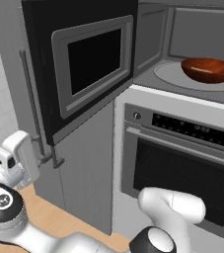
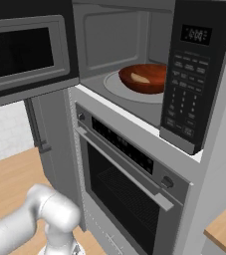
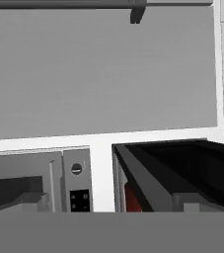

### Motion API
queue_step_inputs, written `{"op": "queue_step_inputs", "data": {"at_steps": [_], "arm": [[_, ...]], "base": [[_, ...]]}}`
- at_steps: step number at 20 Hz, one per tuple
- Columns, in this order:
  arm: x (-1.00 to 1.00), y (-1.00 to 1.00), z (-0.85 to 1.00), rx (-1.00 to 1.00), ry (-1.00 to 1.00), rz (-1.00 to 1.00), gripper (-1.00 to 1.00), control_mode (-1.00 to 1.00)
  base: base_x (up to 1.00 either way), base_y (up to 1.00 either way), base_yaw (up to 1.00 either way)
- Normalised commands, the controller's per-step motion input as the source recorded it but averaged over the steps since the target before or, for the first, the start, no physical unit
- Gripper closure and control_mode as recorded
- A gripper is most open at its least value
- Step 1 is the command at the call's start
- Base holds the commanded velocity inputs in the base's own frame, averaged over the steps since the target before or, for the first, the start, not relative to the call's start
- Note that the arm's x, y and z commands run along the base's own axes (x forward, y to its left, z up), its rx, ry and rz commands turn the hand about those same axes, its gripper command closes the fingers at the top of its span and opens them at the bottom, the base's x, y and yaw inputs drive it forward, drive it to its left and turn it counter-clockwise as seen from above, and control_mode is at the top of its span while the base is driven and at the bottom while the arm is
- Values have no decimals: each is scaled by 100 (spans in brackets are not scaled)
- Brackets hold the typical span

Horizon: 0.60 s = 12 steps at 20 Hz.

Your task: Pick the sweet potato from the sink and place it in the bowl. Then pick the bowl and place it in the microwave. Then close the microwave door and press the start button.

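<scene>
Inside, glossy reddish-brown bowl (image 1: 209, 69) on round pale turntable (image 1: 170, 75).

A: Round pale turntable (image 2: 115, 85) sits on the floor of the microwave (image 2: 149, 30) cavity, and the bowl (image 2: 145, 77) rests right on it.

B: Bowl's toward one side of the plate. Fingers aren't visible near it.

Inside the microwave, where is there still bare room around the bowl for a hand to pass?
The bowl sits on the turntable, sweet potato inside. Bare turntable and cavity floor lie in front, toward the door side. The control panel side looks tighter. Above the bowl the cavity is free.
</scene>
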Motion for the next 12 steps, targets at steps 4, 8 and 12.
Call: {"op": "queue_step_inputs", "data": {"at_steps": [4,8,12], "arm": [[25,-5,1,0,-4,-11,-100,-100],[0,-27,11,0,-9,-17,-100,-100],[3,-23,16,0,-8,-14,-100,-100]], "base": [[0,0,0],[0,0,0],[0,0,0]]}}
